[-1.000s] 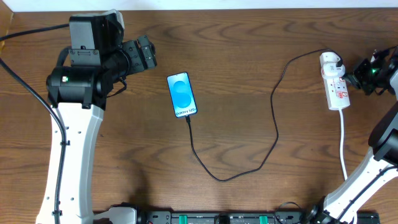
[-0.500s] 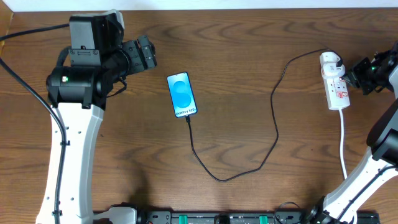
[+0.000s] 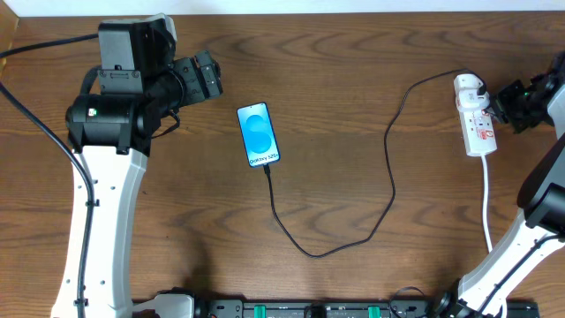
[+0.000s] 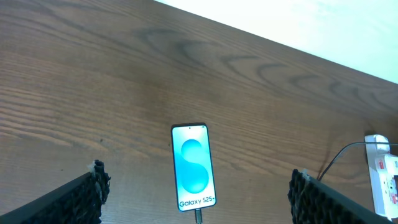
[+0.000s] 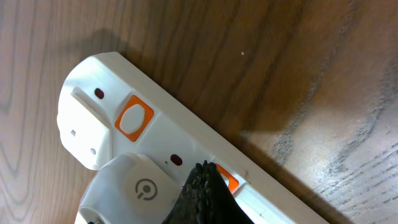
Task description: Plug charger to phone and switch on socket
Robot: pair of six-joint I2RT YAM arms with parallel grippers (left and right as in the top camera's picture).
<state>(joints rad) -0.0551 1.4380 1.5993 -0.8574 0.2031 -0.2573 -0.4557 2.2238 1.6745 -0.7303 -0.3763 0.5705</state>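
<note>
Only the right arm (image 3: 546,190) has shifted since a second ago, its wrist swung slightly toward the far edge of the brown wooden desk (image 3: 353,71). The right jaws remain at the right side of the small white elongated socket (image 3: 479,125) strip. In the right wrist view those jaws look pressed together with no gap, holding nothing. Their black textured fingertips (image 5: 202,186) sit on the strip's face, covering part of one orange switch (image 5: 227,182); whether they press it I cannot tell. A second orange switch (image 5: 133,119) lies bare nearer the strip's rounded end.

The long thin black charger (image 3: 393,177) cable runs from its white plug head (image 3: 469,87), seated in the socket's far end. It loops loosely across the desk to the near end of the slim blue-screened phone (image 3: 259,134), where its tip is plugged in. The phone lies flat, screen up, reading "Galaxy S25+".

The left jaws stand wide and empty, apart from the phone, which shows between their black fingers (image 4: 84,199) in the left wrist view.
</note>
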